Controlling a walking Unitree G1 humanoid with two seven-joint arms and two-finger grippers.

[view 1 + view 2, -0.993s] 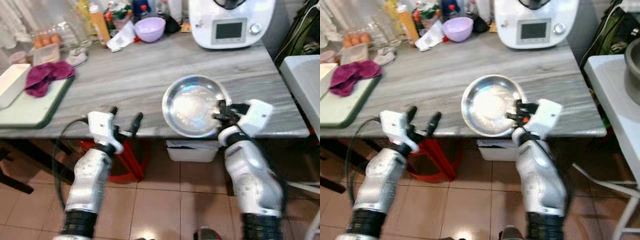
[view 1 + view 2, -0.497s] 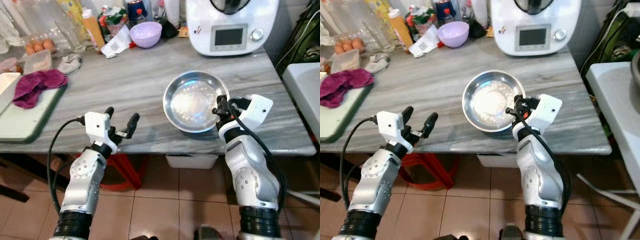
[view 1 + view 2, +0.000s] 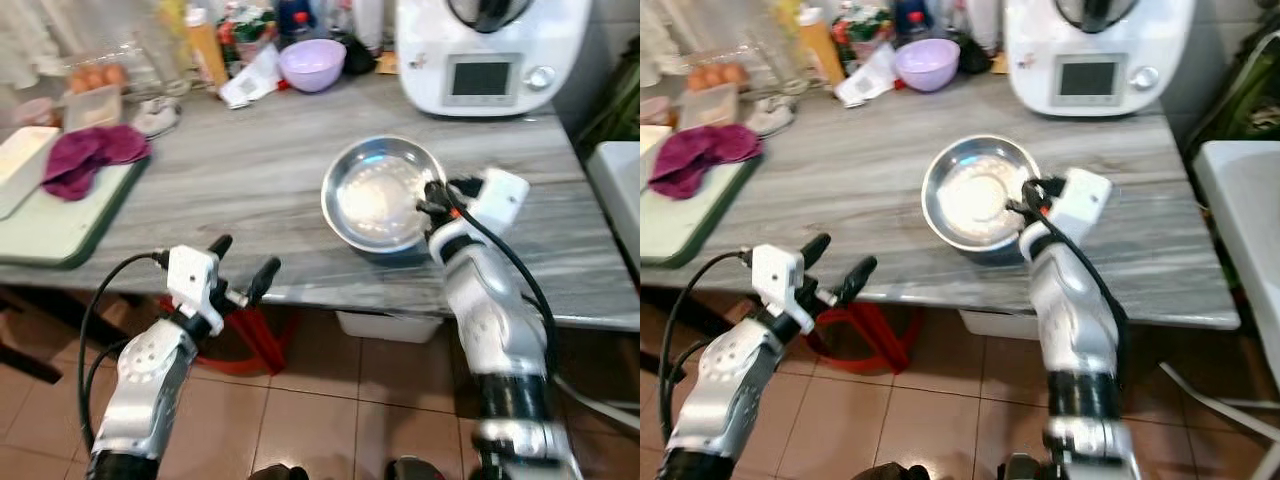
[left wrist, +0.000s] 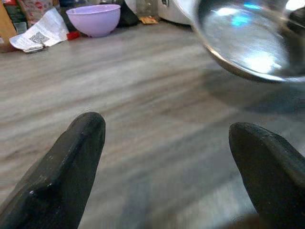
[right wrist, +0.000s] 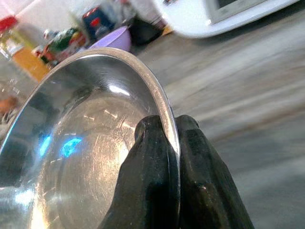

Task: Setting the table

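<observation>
The right gripper is holding the round shiny metal bowl above the grey wooden table, jaws pinching its rim; the left gripper is waiting at the table edge, jaws wide apart.

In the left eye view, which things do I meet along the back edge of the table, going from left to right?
Egg carton → orange bottle → folded paper → purple bowl → white kitchen machine.
</observation>
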